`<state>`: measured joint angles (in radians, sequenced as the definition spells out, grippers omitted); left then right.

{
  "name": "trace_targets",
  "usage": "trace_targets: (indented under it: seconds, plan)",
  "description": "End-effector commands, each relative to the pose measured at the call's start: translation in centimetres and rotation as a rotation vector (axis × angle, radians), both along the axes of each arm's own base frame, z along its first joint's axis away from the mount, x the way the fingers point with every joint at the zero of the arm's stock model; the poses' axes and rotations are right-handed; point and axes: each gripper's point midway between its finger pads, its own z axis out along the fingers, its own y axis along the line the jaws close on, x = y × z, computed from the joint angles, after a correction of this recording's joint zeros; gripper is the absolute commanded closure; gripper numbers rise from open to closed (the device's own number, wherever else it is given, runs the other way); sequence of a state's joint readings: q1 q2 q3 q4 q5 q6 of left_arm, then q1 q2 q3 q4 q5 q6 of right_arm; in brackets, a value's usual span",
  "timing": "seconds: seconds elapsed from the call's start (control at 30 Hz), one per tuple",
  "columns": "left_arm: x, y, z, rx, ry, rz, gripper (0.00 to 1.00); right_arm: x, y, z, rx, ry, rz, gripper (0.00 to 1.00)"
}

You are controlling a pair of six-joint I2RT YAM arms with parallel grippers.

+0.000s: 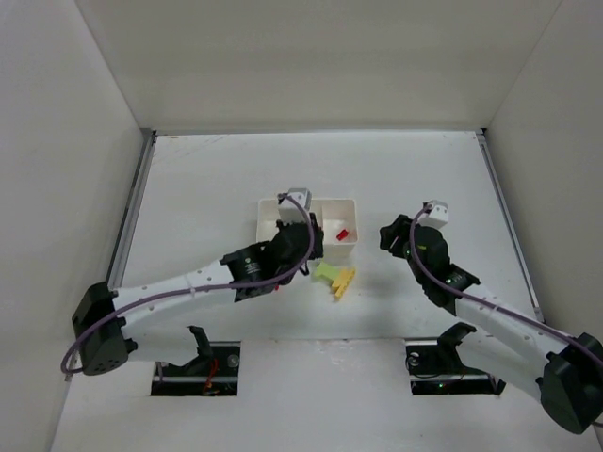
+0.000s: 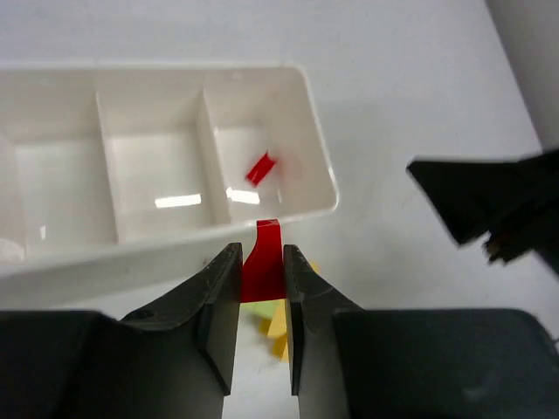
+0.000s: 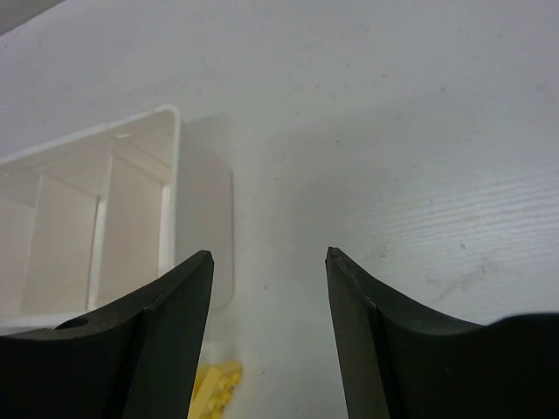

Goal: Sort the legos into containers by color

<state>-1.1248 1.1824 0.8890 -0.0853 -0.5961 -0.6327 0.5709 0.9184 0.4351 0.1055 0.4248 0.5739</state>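
The white three-compartment tray [image 1: 350, 202] lies in the middle of the table; it also shows in the left wrist view [image 2: 314, 122] and the right wrist view [image 3: 168, 166]. One red lego [image 1: 342, 233] lies in its right compartment, also seen in the left wrist view [image 2: 259, 168]. My left gripper [image 2: 262, 262] is shut on another red lego [image 2: 265, 262], held above the tray's near wall. Yellow legos [image 1: 343, 280] and a light green lego [image 1: 326, 271] lie on the table just in front of the tray. My right gripper [image 3: 269, 257] is open and empty, to the right of the tray.
White walls enclose the table on three sides. Metal rails [image 1: 132, 209] run along the left and right edges. The right arm's black gripper [image 2: 489, 205] shows at the right of the left wrist view, close to the tray's right end.
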Motion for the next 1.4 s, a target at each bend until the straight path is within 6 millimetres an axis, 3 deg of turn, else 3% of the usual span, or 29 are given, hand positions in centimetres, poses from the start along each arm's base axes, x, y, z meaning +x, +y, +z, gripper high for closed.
trace_targets:
  seconds: [0.0, 0.1, 0.2, 0.37, 0.43, 0.53, 0.63, 0.77, 0.87, 1.0, 1.13, 1.23, 1.37]
  plan:
    - [3.9, -3.1, 1.1, 0.019, -0.050, -0.038, 0.87, 0.4, -0.6, 1.2, 0.107, -0.050, -0.064, 0.40]
    - [7.5, -5.7, -0.1, 0.062, -0.019, -0.040, 0.87, 0.1, -0.4, 1.2, 0.115, -0.053, -0.051, 0.39]
    - [9.4, -7.3, -1.6, 0.107, -0.006, -0.042, 0.86, -0.4, -0.1, 1.6, 0.122, -0.065, -0.033, 0.39]
    - [10.9, -7.8, -3.7, 0.187, 0.009, 0.005, 0.81, -0.9, -0.3, 2.2, 0.147, -0.089, -0.028, 0.39]
    - [11.0, -7.7, -3.9, 0.211, -0.003, 0.016, 0.71, -0.9, -0.3, 2.2, 0.147, -0.089, -0.028, 0.39]
    - [10.4, -7.9, -2.7, 0.188, -0.027, 0.006, 0.54, -0.8, 0.0, 2.1, 0.144, -0.087, -0.023, 0.39]
    - [9.2, -7.3, 0.3, 0.120, -0.077, -0.001, 0.51, -0.8, 0.3, 1.9, 0.134, -0.081, -0.014, 0.39]
    - [7.0, -3.7, 4.0, -0.011, -0.127, 0.043, 0.54, -0.9, 0.8, 2.2, 0.126, -0.091, 0.003, 0.41]
    - [4.9, 1.7, 3.5, -0.060, -0.113, 0.147, 0.57, -1.2, 1.7, 2.8, 0.122, -0.107, 0.037, 0.50]
    - [1.0, 10.8, -1.5, -0.003, -0.024, 0.348, 0.61, -1.9, 3.2, 4.0, 0.111, -0.131, 0.095, 0.65]
    - [-2.5, 16.7, -7.1, 0.057, 0.134, 0.492, 0.61, -3.3, 5.7, 5.7, 0.086, -0.169, 0.193, 0.68]
    - [-4.2, 18.1, -10.6, 0.112, 0.248, 0.527, 0.58, -3.9, 7.3, 6.1, 0.050, -0.175, 0.251, 0.65]
    - [-4.9, 17.5, -12.9, 0.153, 0.326, 0.522, 0.50, -4.1, 9.0, 5.0, 0.007, -0.145, 0.297, 0.60]
